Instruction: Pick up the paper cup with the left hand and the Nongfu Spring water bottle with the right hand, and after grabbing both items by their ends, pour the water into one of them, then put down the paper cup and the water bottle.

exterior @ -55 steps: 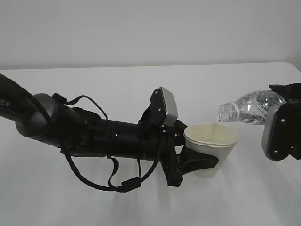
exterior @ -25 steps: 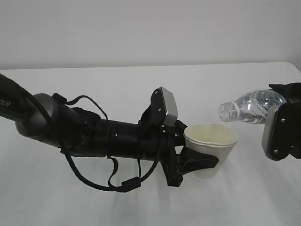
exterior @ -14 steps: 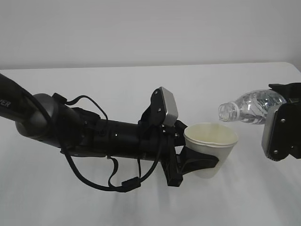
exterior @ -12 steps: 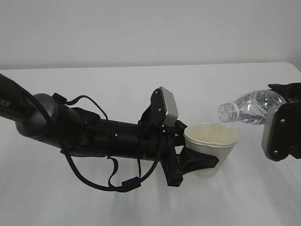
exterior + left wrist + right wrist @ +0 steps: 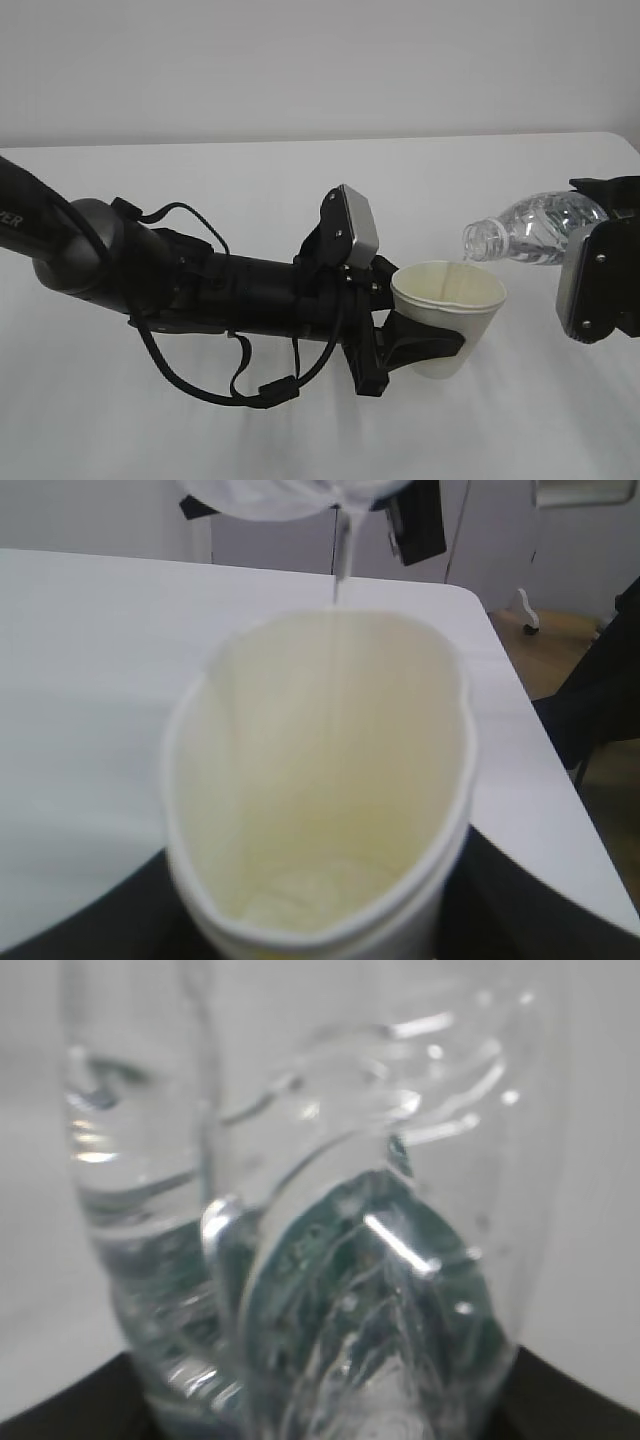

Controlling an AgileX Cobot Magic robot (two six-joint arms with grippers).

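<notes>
Now the big shapes are much as they were a moment ago: the left arm (image 5: 200,285) reaches across the white table (image 5: 250,180), its gripper (image 5: 420,345) closed partway around the lower half of the paper cup (image 5: 450,315), which it holds upright above the tabletop. The right gripper (image 5: 600,265), at the right edge, grips the base end of the water bottle (image 5: 535,228), jaws about half open around it. What has changed is small: the bottle's mouth (image 5: 478,240) has dipped a touch lower and nearer the cup's rim (barely a nudge). The left wrist view shows a thin stream (image 5: 340,570) falling into the cup, so pouring looks underway; setting both down remains.
</notes>
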